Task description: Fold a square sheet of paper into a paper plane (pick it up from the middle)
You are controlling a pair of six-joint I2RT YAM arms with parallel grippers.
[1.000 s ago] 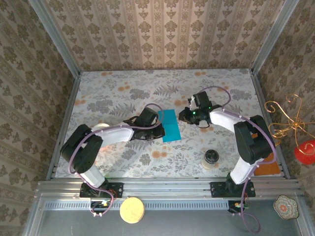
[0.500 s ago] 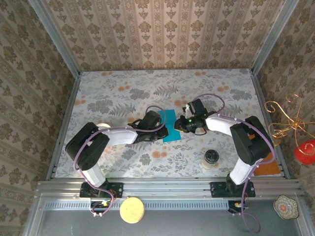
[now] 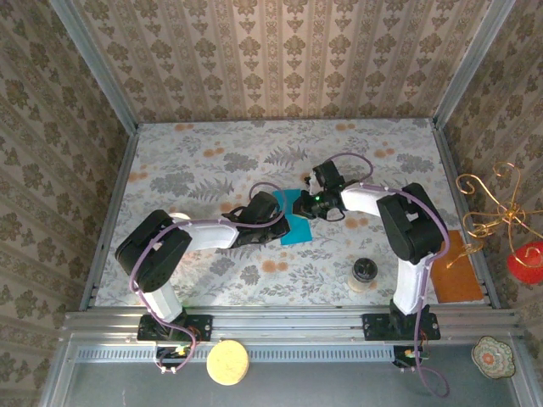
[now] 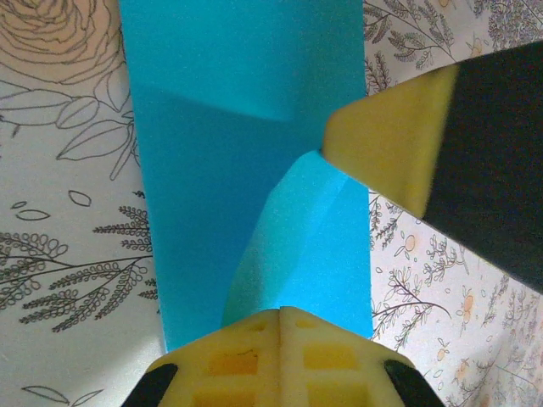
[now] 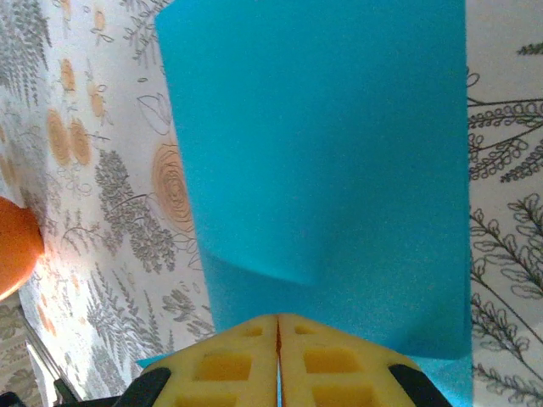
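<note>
From above, the blue paper [image 3: 294,231] is covered at its 9 o'clock edge by the left gripper [image 3: 273,222] and at its 1 o'clock corner by the right gripper [image 3: 305,206]. The fingertips there are too small to tell apart. In both wrist views the paper runs off at 12 o'clock. The right arm [image 3: 416,246] hides the 9 o'clock side of an orange sheet [image 3: 450,264].

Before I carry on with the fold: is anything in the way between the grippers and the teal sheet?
Nothing visible. The left gripper is shut on a lifted edge of the square sheet of paper, and the right gripper is still slightly open at its opposite edge.
</note>
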